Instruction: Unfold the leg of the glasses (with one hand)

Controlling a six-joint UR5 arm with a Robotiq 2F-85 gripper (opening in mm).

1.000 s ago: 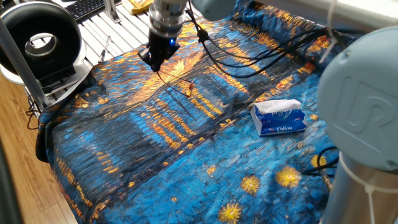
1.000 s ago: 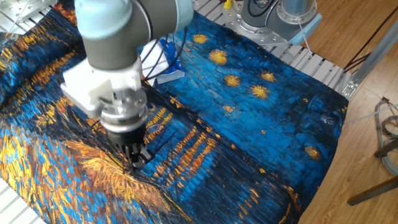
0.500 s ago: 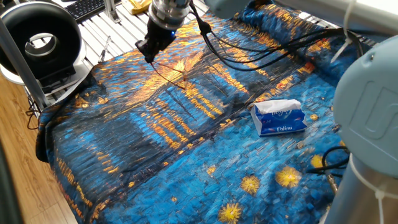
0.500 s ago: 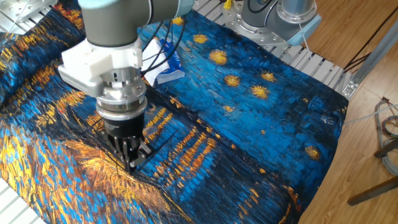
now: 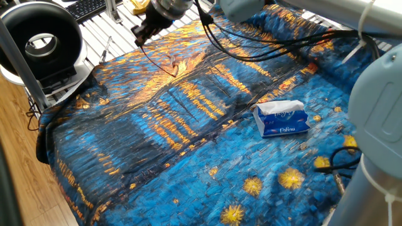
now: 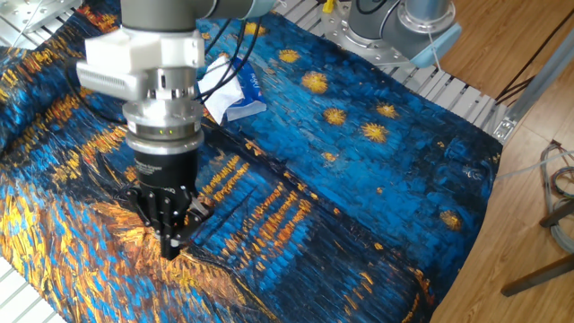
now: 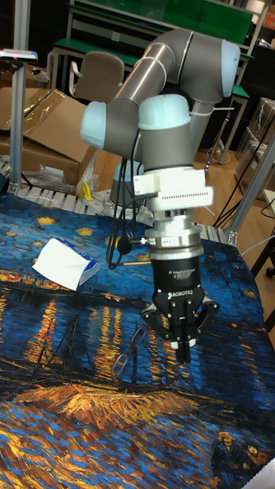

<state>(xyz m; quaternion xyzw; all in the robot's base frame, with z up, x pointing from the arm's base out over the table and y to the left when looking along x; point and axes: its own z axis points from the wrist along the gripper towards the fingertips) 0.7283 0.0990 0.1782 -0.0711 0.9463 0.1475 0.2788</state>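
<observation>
— Now, largest item first: what is lying across the table (image 5: 94,53)?
— Entry one: a printed cloth (image 5: 157,163) in blue and orange, with yellow stars, is covering most of the top and hanging over the near edge.
— Entry two?
— The grey robot arm (image 7: 164,114) is reaching down over the orange part of the cloth, with black cables (image 5: 251,53) trailing behind it.
— Entry three?
— A blue tissue pack (image 5: 281,119), with white tissue sticking out of its top, is lying on the blue part of the cloth, well apart from the arm's tip.
— Entry four, the claw?
— The black claw (image 7: 183,353) is pointing downward. Its two fingers are pressing close together, with no gap showing, and they are pinching the far end of the leg (image 5: 154,58).
— Entry five?
— The glasses (image 7: 126,355) are hanging just beside the claw, tilted, both clear lenses facing the tall fixed view. The leg is running as a thin dark line from the fingertips down to the frame. Whether the frame is touching the cloth, I cannot tell.
</observation>
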